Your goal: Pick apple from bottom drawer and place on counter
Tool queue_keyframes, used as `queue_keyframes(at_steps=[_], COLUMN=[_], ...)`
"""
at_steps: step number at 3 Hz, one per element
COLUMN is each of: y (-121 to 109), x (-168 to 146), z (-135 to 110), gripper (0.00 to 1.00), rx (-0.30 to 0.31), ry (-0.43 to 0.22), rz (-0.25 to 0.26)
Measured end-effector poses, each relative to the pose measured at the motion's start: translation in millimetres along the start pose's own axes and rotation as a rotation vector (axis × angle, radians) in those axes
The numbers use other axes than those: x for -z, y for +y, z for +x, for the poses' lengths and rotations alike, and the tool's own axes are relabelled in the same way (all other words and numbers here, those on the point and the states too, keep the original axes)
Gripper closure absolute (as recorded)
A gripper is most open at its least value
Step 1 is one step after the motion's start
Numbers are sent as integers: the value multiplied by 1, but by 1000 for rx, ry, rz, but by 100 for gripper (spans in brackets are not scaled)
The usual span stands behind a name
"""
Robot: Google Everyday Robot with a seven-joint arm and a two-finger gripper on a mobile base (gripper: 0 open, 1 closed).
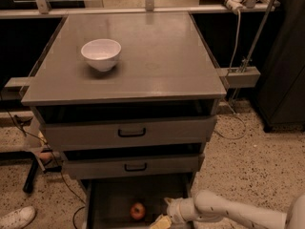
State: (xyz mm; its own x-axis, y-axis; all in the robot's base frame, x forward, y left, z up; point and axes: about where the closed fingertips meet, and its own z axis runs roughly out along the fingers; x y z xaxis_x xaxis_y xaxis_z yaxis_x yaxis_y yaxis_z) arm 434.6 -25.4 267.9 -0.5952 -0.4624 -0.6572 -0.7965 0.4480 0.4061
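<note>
My claw (161, 222) is at the bottom edge of the view, low inside the open bottom drawer (108, 202), at the drawer's right front. Both its pale yellowish fingers and its white body show; only the nearer finger reaches the edge of the view. The claw is fully apart. It holds nothing that I can see.

My arm (224, 210) enters from the lower right, white and rounded, and reaches leftward over the speckled floor (259, 166) into the drawer.

The apple (137, 211) lies on the grey floor of the bottom drawer, near the middle, red with a lighter patch. It sits just left of my claw, close beside it. Whether the two touch I cannot tell.

Above the bottom drawer, the middle drawer (162, 165) and the top drawer (171, 130) each carry a black handle. Both stand slightly pulled out, with a dark gap above each front.

The counter (157, 56) is flat, grey and faintly glossy. A white bowl (101, 54) stands upright on its left half, well apart from the apple below.

A white shoe (16, 217) shows at the lower left on the floor. A pale cable (235, 32) hangs down at the right rear of the cabinet.
</note>
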Motion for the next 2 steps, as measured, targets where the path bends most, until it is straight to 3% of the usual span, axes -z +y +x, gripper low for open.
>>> queue_keyframes(at_steps=[2], y=[1], x=[-26], z=[6], gripper=[0], rx=[13], ry=[-15], rz=[14])
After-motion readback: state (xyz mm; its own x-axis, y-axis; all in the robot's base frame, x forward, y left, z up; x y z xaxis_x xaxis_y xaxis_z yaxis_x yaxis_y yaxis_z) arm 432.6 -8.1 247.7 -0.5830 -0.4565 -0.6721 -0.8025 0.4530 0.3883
